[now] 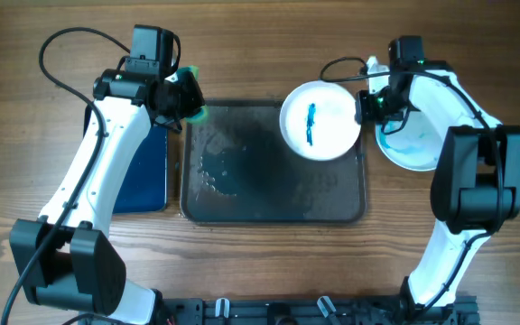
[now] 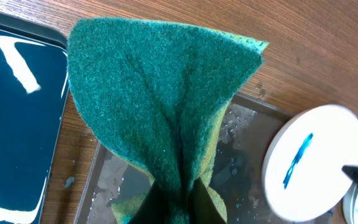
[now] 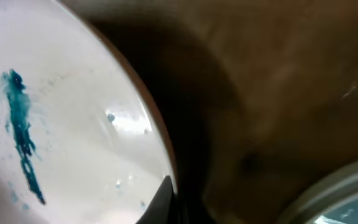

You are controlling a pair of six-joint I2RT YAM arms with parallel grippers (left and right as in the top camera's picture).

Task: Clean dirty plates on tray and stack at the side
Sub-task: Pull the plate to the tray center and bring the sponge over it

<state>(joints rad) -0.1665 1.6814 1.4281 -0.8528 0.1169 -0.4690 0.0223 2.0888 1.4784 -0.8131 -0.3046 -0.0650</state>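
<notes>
A white plate (image 1: 321, 120) with a blue streak in its centre is held over the far right corner of the dark tray (image 1: 242, 203). My right gripper (image 1: 366, 106) is shut on its right rim. The right wrist view shows the plate (image 3: 61, 124) close up with a finger (image 3: 168, 199) on its edge. A second plate (image 1: 411, 152) with teal smears lies on the wood to the right, partly under the right arm. My left gripper (image 1: 186, 97) is shut on a green cloth (image 2: 166, 106) above the tray's far left corner. The left wrist view shows the streaked plate (image 2: 316, 162) and the wet tray (image 2: 241, 149).
A narrower black tray with a blue bottom (image 1: 147, 167) lies left of the dark tray, under the left arm; it also shows in the left wrist view (image 2: 17, 124). The dark tray's floor is wet. Brown wood tabletop (image 1: 269, 45) surrounds everything.
</notes>
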